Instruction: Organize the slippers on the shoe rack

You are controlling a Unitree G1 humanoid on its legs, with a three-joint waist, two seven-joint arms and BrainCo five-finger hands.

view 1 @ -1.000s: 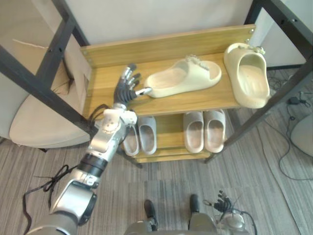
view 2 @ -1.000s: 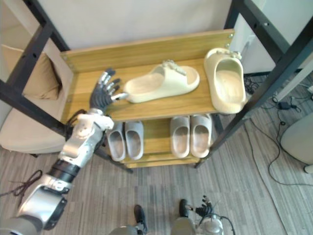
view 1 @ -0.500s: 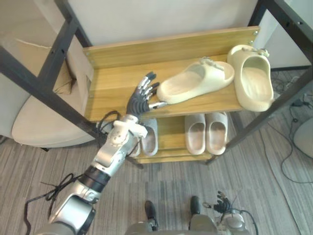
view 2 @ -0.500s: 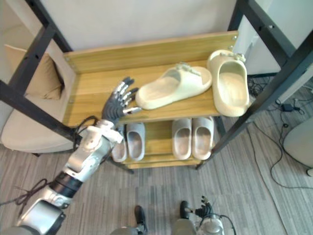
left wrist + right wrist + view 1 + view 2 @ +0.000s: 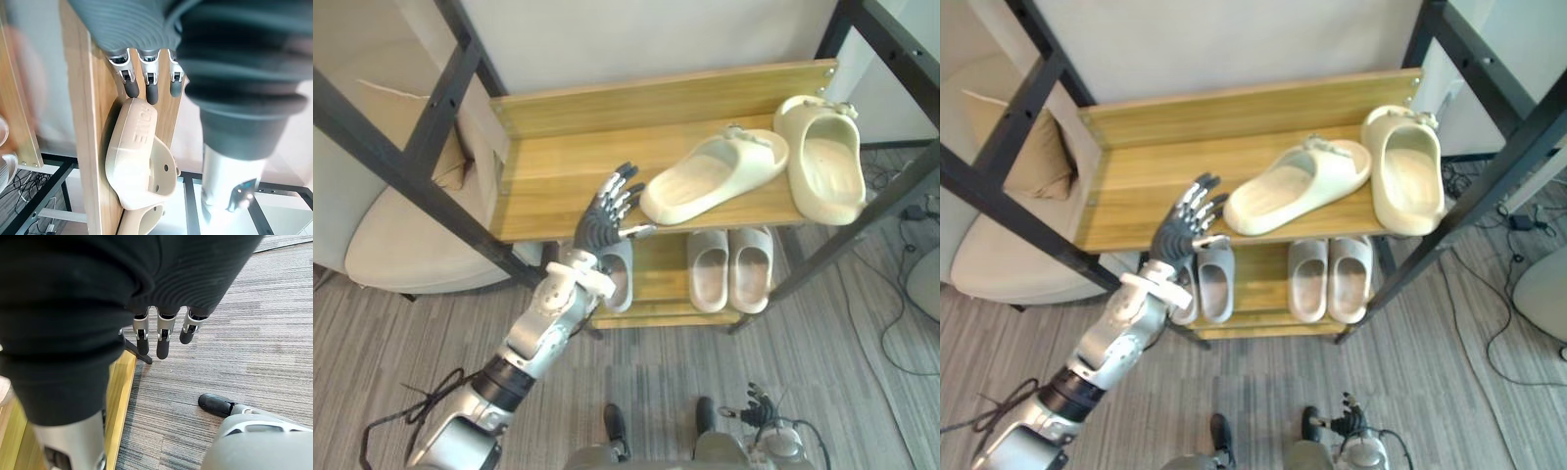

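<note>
Shifted rightward on the shoe rack point(image 5: 558, 166), the slipper point(image 5: 710, 181) lies at straight fingers of the left hand point(image 5: 605, 213).

The top shelf point(image 5: 548, 174) is lying bare across its left half, while an angled slipper point(image 5: 715, 178) and a straight slipper point(image 5: 827, 168) are crowding its right half and a black bar point(image 5: 411, 166) is slanting past its left end.

Stereo head views looking down onto shoe rack point(image 5: 548, 166), wrist cameras close-up

Left robot hand point(image 5: 599, 220) raised, spread flat, right robot hand point(image 5: 162, 335) hanging low, relaxed
</note>
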